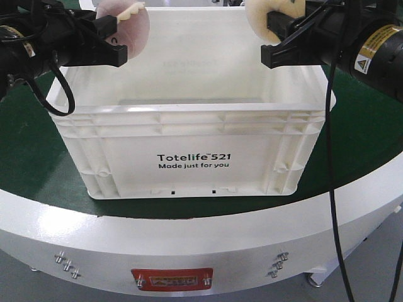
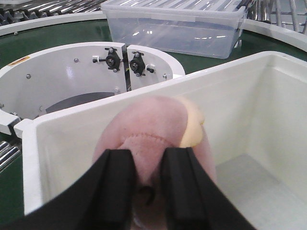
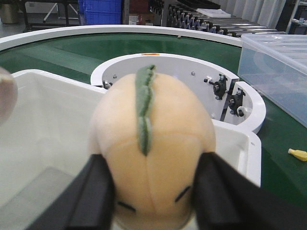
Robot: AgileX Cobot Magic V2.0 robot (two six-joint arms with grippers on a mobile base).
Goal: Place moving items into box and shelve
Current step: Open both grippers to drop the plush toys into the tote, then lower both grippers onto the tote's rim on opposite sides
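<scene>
The cream-white box (image 1: pixel 189 135) printed "Totelife 521" stands on the green table, its inside bare as far as it shows. My left gripper (image 1: pixel 116 41) is shut on the pinkish plush ball (image 1: pixel 129 25), held above the box's left wall. In the left wrist view the pink ball (image 2: pixel 156 129) bulges between the black fingers (image 2: pixel 180 191) over the box rim (image 2: pixel 29 139). My right gripper (image 1: pixel 274 41) is shut on the yellow plush ball (image 1: pixel 274 16) above the box's right side. The right wrist view shows that yellow ball (image 3: pixel 153 148) with its green leaf (image 3: pixel 143 103).
A clear lidded plastic bin (image 2: pixel 172 26) sits on the green table behind the box; it shows again as the bin (image 3: pixel 276 62) at right. A white curved hub (image 3: pixel 177 72) with black fittings lies past the box. A small yellow object (image 3: pixel 297 154) lies on the green surface.
</scene>
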